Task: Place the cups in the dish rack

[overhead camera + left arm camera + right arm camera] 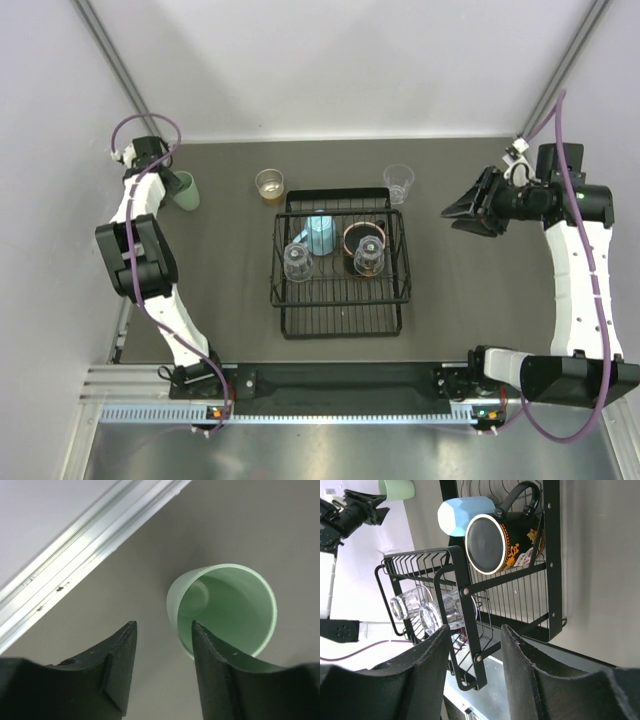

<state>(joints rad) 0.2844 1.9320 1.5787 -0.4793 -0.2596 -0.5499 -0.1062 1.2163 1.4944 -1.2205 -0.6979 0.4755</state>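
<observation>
The left tool (163,624), open and empty, hovers over the table (250,520) with the green cup's wall between its jaws. The right tool (475,627), open too, hangs apart from the rack (340,320).

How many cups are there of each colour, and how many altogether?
Clear glasses: 3
Pale green tumbler: 1
Light blue mug: 1
Tan-brown cup: 1
Dark cup: 1
Total: 7
</observation>
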